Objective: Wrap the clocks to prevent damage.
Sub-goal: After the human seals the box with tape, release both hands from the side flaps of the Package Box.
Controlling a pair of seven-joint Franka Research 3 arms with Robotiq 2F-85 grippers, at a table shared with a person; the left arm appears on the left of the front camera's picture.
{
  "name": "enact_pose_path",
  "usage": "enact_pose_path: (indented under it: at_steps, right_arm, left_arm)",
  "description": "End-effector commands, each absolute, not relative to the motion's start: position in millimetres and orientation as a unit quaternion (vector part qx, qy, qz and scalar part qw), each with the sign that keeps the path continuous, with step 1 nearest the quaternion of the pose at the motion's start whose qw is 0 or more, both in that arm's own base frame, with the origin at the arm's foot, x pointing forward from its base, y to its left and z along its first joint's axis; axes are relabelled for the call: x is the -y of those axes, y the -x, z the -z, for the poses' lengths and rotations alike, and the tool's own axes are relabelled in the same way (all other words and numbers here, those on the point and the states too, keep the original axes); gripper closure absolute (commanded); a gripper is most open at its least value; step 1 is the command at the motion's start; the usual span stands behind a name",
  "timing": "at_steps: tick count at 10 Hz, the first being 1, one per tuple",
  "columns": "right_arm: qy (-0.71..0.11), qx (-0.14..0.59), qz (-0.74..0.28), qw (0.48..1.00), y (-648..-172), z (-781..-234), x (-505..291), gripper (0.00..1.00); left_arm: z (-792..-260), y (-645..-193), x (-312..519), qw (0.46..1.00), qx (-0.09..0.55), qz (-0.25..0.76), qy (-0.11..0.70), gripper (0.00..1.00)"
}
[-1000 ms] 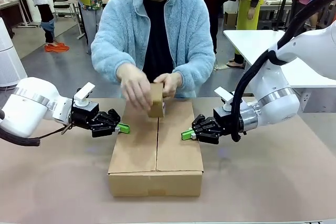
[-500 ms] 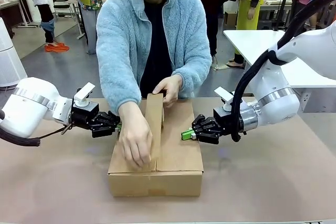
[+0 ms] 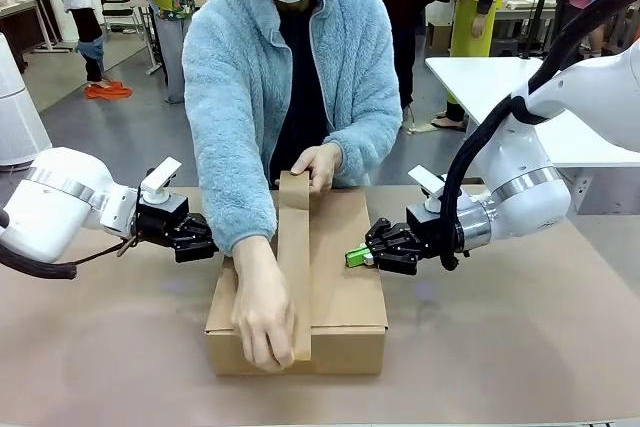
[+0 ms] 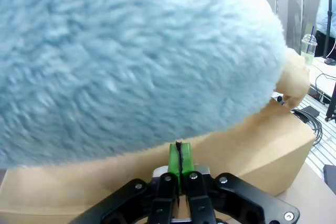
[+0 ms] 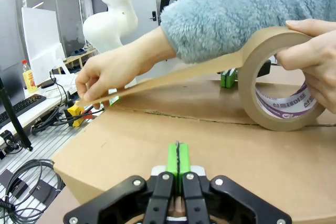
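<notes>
The clocks are hidden; a closed cardboard box [image 3: 345, 287] sits mid-table. A person holds a brown tape roll [image 3: 293, 183] at the box's far edge with one hand [image 3: 322, 164]. The other hand [image 3: 265, 322] presses a tape strip [image 3: 294, 257] along the centre seam and over the front edge. My left gripper [image 3: 208, 243] is shut against the box's left side, its tips behind the person's fluffy blue sleeve [image 4: 131, 61]. My right gripper [image 3: 357, 256] is shut, green pads at the box's right side. The wrist views show both pad pairs [image 4: 179, 156] [image 5: 178, 158] pressed together, nothing between them.
A brown mat [image 3: 520, 347] covers the table around the box. A white table [image 3: 480, 82] stands at the back right. The person's arm crosses low over the left half of the box lid. In the right wrist view the tape roll [image 5: 251, 77] hovers just above the lid.
The person's hand has drawn the tape strip from the lid's far edge down over the front edge. The sleeve now covers my left gripper's tips. Neither arm has moved.
</notes>
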State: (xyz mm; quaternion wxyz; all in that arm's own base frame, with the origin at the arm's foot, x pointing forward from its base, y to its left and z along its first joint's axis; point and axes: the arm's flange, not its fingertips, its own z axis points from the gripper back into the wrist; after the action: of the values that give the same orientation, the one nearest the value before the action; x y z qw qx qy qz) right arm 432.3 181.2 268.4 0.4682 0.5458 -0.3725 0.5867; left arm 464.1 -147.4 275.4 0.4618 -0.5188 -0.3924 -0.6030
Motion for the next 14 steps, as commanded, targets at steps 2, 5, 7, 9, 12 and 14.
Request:
enact_pose_path:
  at_steps: [2, 5, 7, 9, 12, 14]
  right_arm:
    - [-0.541, 0.372, -0.587, 0.474, -432.0, -265.3, -181.4, 0.99]
    - [-0.541, 0.372, -0.587, 0.474, -432.0, -265.3, -181.4, 0.99]
    - [-0.541, 0.372, -0.587, 0.474, -432.0, -265.3, -181.4, 0.99]
    - [-0.541, 0.372, -0.587, 0.474, -432.0, -265.3, -181.4, 0.99]
    - [-0.541, 0.372, -0.587, 0.474, -432.0, -265.3, -181.4, 0.99]
    - [-0.541, 0.372, -0.587, 0.474, -432.0, -265.3, -181.4, 0.99]
  left_arm:
    - [-272.9, -465.3, 149.7, 0.465, 0.395, 0.599, 0.518, 1.00]
    - [-272.9, -465.3, 149.7, 0.465, 0.395, 0.599, 0.518, 1.00]
    - [-272.9, -465.3, 149.7, 0.465, 0.395, 0.599, 0.518, 1.00]
    - [-272.9, -465.3, 149.7, 0.465, 0.395, 0.599, 0.518, 1.00]
    - [-272.9, -465.3, 149.7, 0.465, 0.395, 0.599, 0.518, 1.00]
    - [-272.9, -465.3, 149.7, 0.465, 0.395, 0.599, 0.518, 1.00]
